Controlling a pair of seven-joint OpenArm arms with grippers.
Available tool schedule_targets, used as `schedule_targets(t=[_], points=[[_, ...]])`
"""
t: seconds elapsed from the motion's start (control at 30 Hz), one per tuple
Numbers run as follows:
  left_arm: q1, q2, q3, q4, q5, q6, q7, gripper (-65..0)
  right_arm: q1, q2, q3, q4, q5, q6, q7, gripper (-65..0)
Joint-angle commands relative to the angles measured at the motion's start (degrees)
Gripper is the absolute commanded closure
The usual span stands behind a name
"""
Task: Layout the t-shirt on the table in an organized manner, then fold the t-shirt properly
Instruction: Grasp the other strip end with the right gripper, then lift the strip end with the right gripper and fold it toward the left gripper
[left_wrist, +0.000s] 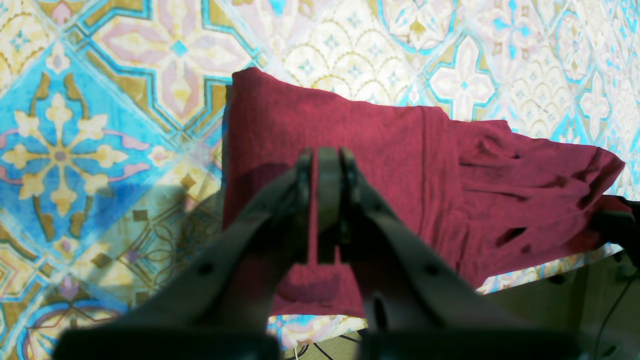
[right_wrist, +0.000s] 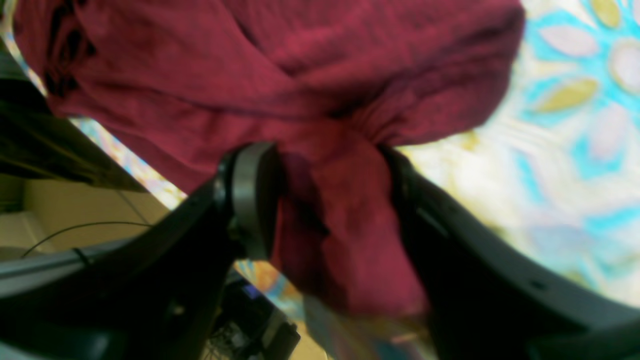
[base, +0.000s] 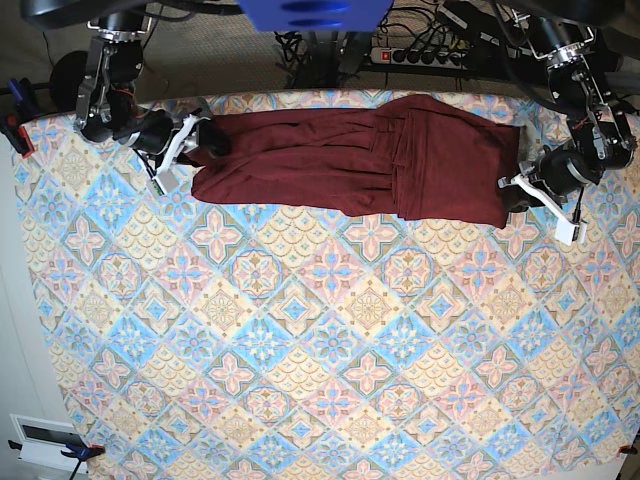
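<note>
- The counter (base: 330, 360), nearest the base camera along its front edge, is the largest thing: a wide cloth of blue, pink and cream diamond tiles, bare over most of its area.
- The t-shirt (base: 350, 165) lies along the counter's far edge — a long dark maroon band stretched sideways between the two arms, smoother and doubled at the left arm's end, bunched and creased toward the right arm's end.
- The right tool (right_wrist: 325, 200) has its fingers part open around a thick wad of the shirt's fabric; the cloth fills the gap between them.
- The left tool (left_wrist: 326, 200) sits over the shirt's flat end — its fingers are drawn nearly together, with a thin strip of maroon showing in the slit; I cannot tell whether it pinches the cloth.
</note>
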Motion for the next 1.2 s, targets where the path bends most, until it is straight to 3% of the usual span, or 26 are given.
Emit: schedule_targets(t=[0.0, 0.3, 0.43, 0.57, 0.9, 1.17], points=[[-0.5, -0.9, -0.6, 0.8, -0.9, -0.3, -1.0, -0.2, -0.1, -0.5, -0.6, 0.1, -1.3, -0.3, -2.2, -28.9], [-1.1, -0.9, -0.6, 0.8, -0.8, -0.3, -1.0, -0.2, -0.1, -1.5, -0.3, -3.5, -1.4, -0.3, -2.1, -27.0], [-1.3, -0.9, -0.6, 0.8, -0.8, -0.3, -1.0, -0.2, 0.0, -1.5, -0.2, -3.4, -1.1, -0.3, -0.3, -15.7], [-1.3, -0.9, -0.6, 0.8, -0.9, -0.3, -1.0, -0.2, 2.0, -1.4, 2.6, -3.5, -1.3, -0.3, -0.1, 0.0], [-1.3, -0.8, -0.6, 0.8, -0.9, -0.3, -1.1, -0.2, 6.9, -1.0, 10.1, -3.6, -1.4, -0.3, 0.0, 0.0], [-1.3, -0.8, -0.6, 0.8, -0.6, -0.3, -1.2, -0.2, 12.3, 5.0, 13.2, -11.0, -1.5, -0.3, 0.4, 0.0]])
